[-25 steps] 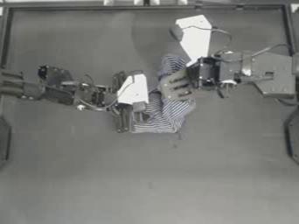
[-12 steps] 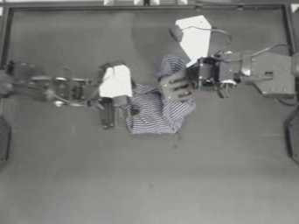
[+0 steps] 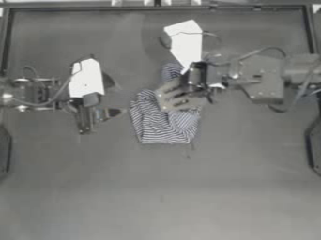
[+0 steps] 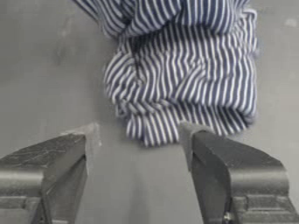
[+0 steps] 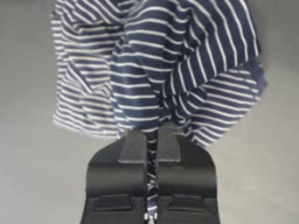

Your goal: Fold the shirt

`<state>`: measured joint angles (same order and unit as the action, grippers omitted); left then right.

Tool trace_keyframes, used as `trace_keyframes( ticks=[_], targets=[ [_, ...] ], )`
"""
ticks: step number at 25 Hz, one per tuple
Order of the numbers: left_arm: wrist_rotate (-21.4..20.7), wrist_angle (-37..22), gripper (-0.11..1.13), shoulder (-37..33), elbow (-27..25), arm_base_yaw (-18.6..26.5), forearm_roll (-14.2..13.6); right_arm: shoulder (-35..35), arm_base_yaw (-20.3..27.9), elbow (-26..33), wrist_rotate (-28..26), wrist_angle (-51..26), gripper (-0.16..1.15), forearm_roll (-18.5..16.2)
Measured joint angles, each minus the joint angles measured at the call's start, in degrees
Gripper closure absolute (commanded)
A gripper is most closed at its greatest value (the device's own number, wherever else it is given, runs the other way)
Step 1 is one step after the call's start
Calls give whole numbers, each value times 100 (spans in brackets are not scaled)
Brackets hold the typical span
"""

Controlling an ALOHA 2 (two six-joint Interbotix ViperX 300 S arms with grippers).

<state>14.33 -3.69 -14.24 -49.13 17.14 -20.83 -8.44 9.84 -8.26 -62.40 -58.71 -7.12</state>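
Cloth is the whole matter here: the shirt (image 3: 162,123) lies bunched in a striped heap just above the table's (image 3: 188,197) centre, toward twelve o'clock, soft and light, sure to sag and crease wherever it is lifted and to slide on itself rather than hold a fold. The right gripper (image 5: 152,131) sits at the heap's two o'clock side with its jaws pinched tight on a gathered ridge of the fabric (the stripes run straight down between them in the right wrist view). The left gripper (image 4: 137,135) stands off at the heap's nine o'clock side, jaws spread wide and holding nothing, with the nearest rolled edge of the shirt just beyond its tips. By my judgement a good hold would be on a hem or a sleeve edge, drawn out flat, rather than on the crumpled middle. No label, brand or writing can be read in any view.
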Motion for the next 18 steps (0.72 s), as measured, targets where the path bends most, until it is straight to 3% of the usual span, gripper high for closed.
trace_keyframes(
  ticks=[13, 16, 18],
  targets=[
    [44, -158, 11, -457, -308, -9, 114, -756, 0, 756, 220, -211, 92, 141],
    [53, -176, 12, -536, -369, -9, 123, -905, 0, 888, 246, -211, 85, 167],
    [62, -185, 11, -615, -422, -9, 123, -1020, -9, 967, 264, -202, 72, 176]
  ],
)
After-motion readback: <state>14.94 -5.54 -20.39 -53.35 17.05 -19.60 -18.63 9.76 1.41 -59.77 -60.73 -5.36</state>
